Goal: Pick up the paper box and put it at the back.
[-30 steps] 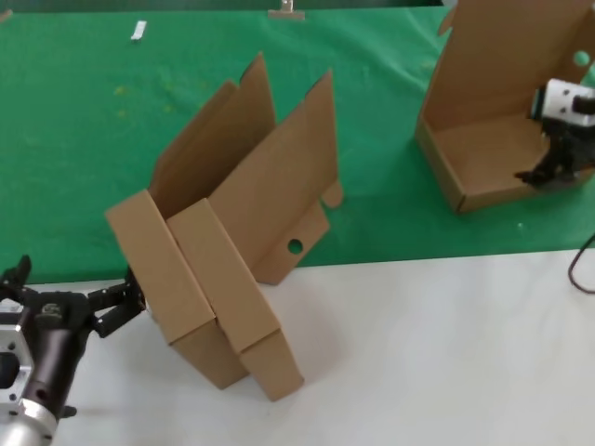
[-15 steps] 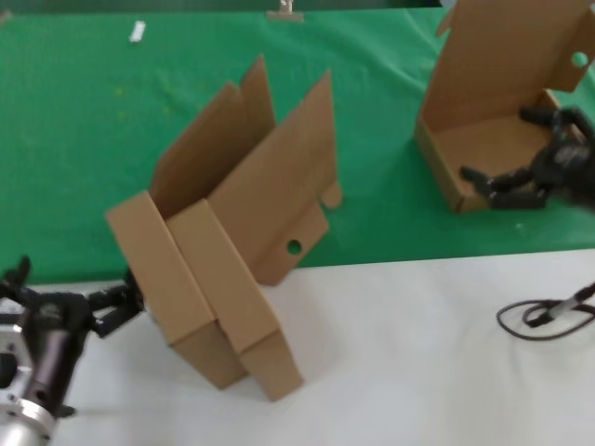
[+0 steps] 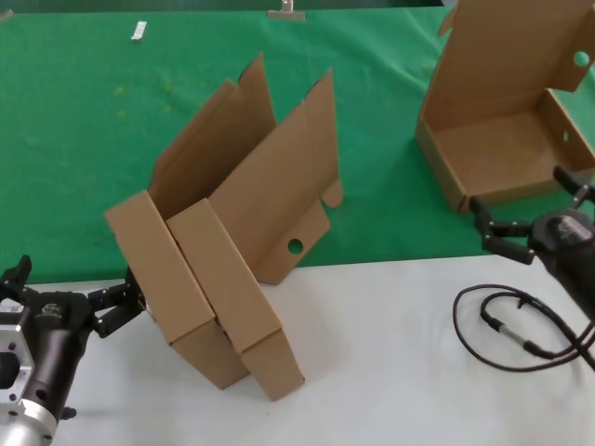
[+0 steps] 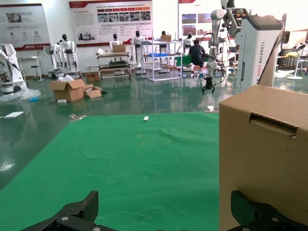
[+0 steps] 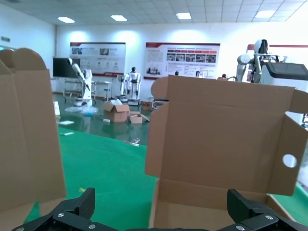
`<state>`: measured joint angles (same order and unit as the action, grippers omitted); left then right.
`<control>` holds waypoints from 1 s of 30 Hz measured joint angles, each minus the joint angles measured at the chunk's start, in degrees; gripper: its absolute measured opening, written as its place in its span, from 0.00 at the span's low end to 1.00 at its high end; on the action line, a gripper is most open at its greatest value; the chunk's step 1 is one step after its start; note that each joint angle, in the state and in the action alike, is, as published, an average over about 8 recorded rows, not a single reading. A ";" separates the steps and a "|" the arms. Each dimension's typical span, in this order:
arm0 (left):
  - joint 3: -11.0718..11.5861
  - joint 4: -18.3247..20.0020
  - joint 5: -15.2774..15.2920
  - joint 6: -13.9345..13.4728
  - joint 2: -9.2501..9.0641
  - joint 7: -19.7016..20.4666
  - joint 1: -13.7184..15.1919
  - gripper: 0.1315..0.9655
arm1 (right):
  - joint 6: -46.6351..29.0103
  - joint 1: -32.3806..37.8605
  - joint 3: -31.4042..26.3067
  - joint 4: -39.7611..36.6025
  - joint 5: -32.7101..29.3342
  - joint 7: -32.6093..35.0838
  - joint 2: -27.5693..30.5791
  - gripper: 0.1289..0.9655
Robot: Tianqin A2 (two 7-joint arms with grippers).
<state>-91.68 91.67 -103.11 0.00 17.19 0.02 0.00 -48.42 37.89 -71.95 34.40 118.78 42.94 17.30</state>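
Three brown paper boxes show in the head view. Two (image 3: 218,288) lean together, tilted, across the line where the green cloth (image 3: 93,139) meets the white table. The third paper box (image 3: 497,149) stands on the cloth at the back right, lid upright. My right gripper (image 3: 525,200) is open and empty just in front of that box's front wall; the right wrist view shows the box (image 5: 221,130) beyond the open gripper (image 5: 161,197). My left gripper (image 3: 70,288) is open beside the leftmost tilted box, whose wall (image 4: 264,159) lies by one finger of that gripper (image 4: 166,202).
A black cable (image 3: 502,325) loops on the white table (image 3: 400,353) at the right front. A small white scrap (image 3: 138,31) lies on the cloth at the far back. Another box's lid (image 5: 29,139) shows in the right wrist view.
My right gripper has pulled back out of the back-right box toward the table's front and now sits open before it. Its cable has come into view. The left arm has not moved.
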 joint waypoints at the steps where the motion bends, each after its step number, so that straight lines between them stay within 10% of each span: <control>1: 0.00 0.00 0.00 0.00 0.00 0.00 0.00 1.00 | 0.39 -0.30 -0.17 0.46 -0.13 -0.35 0.00 0.98; 30: 0.00 0.00 0.00 0.00 0.00 0.00 0.00 1.00 | 18.59 -14.51 -7.63 21.99 -6.05 -16.57 0.00 1.00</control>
<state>-91.68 91.67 -103.12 0.00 17.19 0.02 0.00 -29.82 23.38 -79.59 56.40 112.72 26.37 17.30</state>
